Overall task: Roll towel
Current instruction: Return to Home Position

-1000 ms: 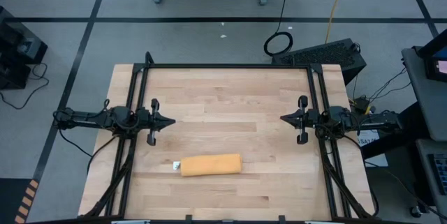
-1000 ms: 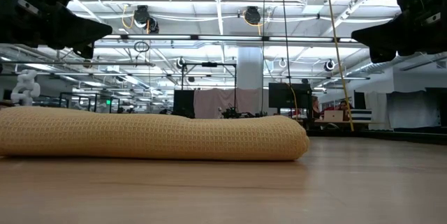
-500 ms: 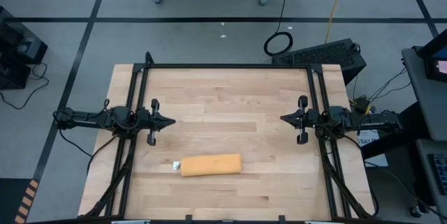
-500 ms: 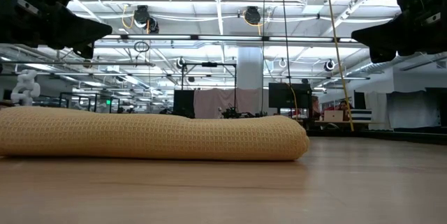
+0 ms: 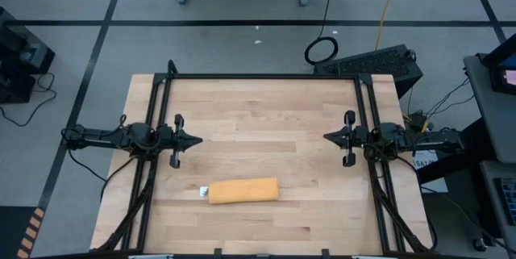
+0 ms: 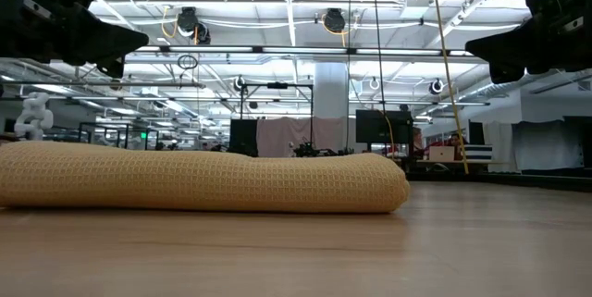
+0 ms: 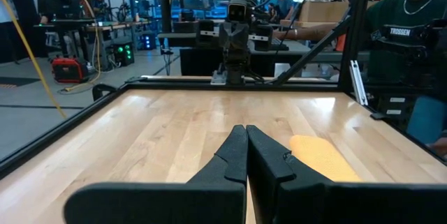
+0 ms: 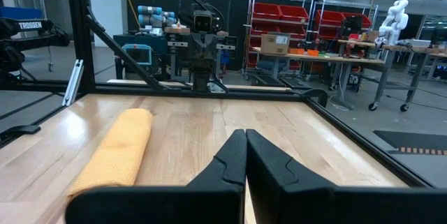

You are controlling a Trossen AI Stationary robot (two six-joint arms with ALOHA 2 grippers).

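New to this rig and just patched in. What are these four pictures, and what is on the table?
It is a robot with two dark arms at a wooden table. One picture looks straight down, one sits at table-top height, and two come from cameras on the arms' wrists. From above, the left gripper is at the table's left side and the right gripper at its right, pointing at each other. Both have their jaws shut and hold nothing. Between them, lower in that picture, lies the towel, a yellow cloth rolled into a log, with a white tag at its left end.
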